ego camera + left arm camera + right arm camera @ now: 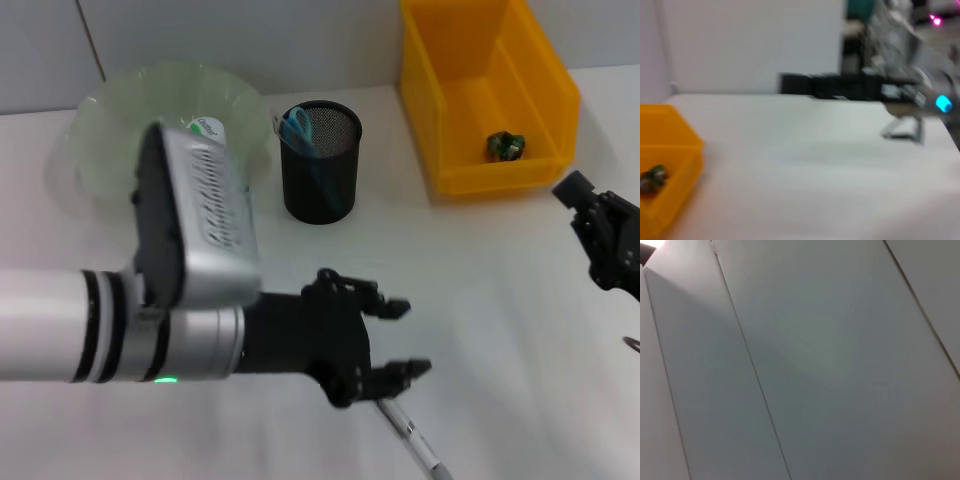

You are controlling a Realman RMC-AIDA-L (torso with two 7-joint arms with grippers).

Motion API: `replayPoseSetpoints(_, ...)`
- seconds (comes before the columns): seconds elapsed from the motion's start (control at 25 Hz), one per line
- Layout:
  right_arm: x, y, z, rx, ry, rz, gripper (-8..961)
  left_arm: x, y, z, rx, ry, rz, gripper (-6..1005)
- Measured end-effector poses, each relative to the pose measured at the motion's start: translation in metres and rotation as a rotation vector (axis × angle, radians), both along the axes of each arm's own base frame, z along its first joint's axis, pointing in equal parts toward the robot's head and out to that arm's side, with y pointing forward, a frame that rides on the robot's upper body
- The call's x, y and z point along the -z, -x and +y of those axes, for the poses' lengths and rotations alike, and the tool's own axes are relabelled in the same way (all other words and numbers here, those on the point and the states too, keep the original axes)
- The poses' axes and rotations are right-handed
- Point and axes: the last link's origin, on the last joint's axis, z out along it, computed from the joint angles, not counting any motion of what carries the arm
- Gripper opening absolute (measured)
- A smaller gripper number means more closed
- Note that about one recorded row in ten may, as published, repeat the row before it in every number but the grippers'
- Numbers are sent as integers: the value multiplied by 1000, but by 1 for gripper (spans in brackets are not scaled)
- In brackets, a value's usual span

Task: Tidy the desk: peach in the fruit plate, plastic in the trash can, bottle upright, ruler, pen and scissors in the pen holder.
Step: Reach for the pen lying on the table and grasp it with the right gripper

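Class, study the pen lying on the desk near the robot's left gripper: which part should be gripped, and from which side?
Grip the pen across its slim barrel, coming straight down from above. It lies flat on the desk, so only its long sides offer purchase. The left gripper is open just beside its upper end.

table (pixel 500 290): was white, bare in front of the bin
wall (pixel 840 365): was pale grey panels with thin dark seams
background (pixel 935 20): was blurred, one pink light
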Motion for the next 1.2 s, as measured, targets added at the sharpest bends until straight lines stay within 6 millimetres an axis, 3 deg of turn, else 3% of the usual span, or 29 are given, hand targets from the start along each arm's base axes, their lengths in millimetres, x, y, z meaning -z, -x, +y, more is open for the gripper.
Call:
replayPoseSetpoints(0.48,-22,-29,-17,96,18,-33,-3,21,-40,13,471,82,363,539)
replayPoseSetpoints(0.68,-21,-33,-21,120,15,-33,-3,25,-43,13,522,82,406,540)
replayPoseSetpoints(0.72,-21,-33,-22,125,12,-29,-3,37,-47,7,674,95,496,540)
replayPoseSetpoints(0.84,-21,-35,-25,140,7,-17,-3,47,-48,-1,810,112,559,540)
replayPoseSetpoints(1.2,-19,-37,-35,170,-7,20,-3,67,-48,-20,1042,122,647,540)
